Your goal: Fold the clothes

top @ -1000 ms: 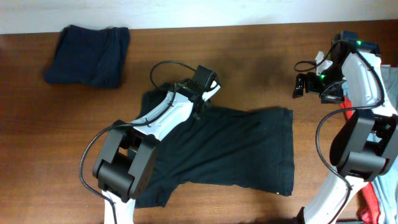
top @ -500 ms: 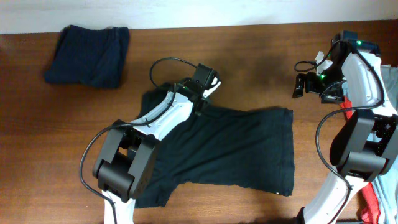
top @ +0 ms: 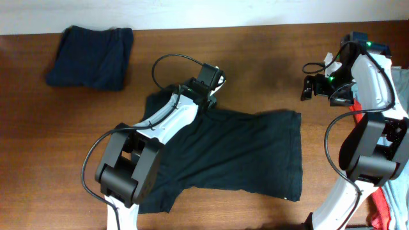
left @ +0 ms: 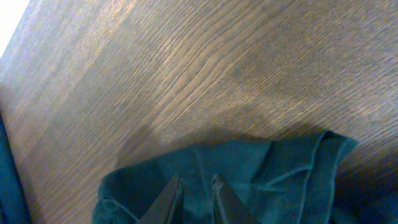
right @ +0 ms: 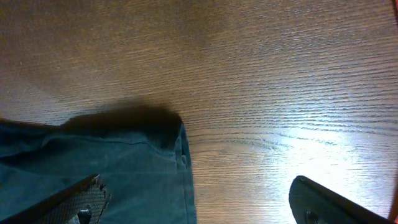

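Note:
The black T-shirt (top: 236,156) of the clothes lies spread across the middle of the table. My left gripper (top: 209,97) is at its back left edge. In the left wrist view the fingers (left: 196,186) stand close together with nothing pinched between them. My right gripper (top: 311,87) hovers wide open just past the shirt's back right corner. In the right wrist view that corner (right: 143,168) lies below the left finger, while the right gripper's (right: 198,183) other finger is over bare wood, and nothing is held.
A folded navy garment (top: 92,56) lies at the back left of the wooden table (top: 268,51). A red garment (top: 383,214) and a light grey-blue one (top: 402,83) sit at the right edge beside the right arm's base.
The left gripper's jaws have narrowed above the shirt's back edge, and it has shifted slightly toward the back of the table. The right arm has not moved.

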Motion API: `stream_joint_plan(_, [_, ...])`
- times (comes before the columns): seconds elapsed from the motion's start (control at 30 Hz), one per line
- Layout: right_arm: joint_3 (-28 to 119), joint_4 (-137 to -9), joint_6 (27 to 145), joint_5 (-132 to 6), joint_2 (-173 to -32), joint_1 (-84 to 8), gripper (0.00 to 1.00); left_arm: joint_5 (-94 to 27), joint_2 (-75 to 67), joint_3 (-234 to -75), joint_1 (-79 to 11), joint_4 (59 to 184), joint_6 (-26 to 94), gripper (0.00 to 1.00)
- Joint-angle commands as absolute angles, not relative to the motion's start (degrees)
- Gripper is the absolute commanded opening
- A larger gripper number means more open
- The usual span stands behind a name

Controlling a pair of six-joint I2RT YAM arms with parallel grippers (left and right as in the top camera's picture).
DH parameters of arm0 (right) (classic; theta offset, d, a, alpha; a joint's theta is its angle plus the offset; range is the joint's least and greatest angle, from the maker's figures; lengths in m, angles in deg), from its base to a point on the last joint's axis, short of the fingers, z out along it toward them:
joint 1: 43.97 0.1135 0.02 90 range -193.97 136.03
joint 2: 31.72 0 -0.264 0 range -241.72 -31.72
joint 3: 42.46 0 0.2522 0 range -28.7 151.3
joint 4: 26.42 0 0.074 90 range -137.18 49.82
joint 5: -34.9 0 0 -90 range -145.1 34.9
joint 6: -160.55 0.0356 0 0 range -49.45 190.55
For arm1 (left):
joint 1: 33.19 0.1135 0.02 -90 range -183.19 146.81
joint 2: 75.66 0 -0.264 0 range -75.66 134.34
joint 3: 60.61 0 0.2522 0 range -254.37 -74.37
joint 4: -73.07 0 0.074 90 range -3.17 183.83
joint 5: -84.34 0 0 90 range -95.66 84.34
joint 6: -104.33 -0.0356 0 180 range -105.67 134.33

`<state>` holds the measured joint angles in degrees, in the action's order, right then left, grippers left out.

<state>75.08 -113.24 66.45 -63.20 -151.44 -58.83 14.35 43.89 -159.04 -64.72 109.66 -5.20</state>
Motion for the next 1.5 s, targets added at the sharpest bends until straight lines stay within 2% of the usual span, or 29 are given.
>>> stream_joint_plan(0.0, [76.0,-113.3,66.5,-63.5,-150.1,-58.7,0.99,15.1,44.4,-160.7,-64.9,110.8,-6.2,0.33])
stream_joint_plan(0.17, [76.0,-113.3,66.5,-63.5,-150.1,-58.7,0.99,11.2,44.4,-165.0,-65.5,121.8,-6.1,0.49])
stream_joint_plan(0.23, [76.0,-113.3,66.5,-63.5,-150.1,-58.7,0.99,5.8,44.4,-167.8,-65.5,126.5,-6.1,0.5])
stream_joint_plan(0.53, [76.0,-113.3,66.5,-63.5,-150.1,-58.7,0.99,-1.7,45.3,-168.9,-65.5,129.7,-6.1,0.49])
stream_joint_plan(0.63, [76.0,-113.3,66.5,-63.5,-150.1,-58.7,0.99,-1.8,46.6,-168.9,-65.5,130.4,-6.1,0.45])
stream_joint_plan(1.47, [76.0,-113.3,66.5,-63.5,-150.1,-58.7,0.99,6.7,49.6,-168.4,-65.5,128.9,-6.1,0.44])
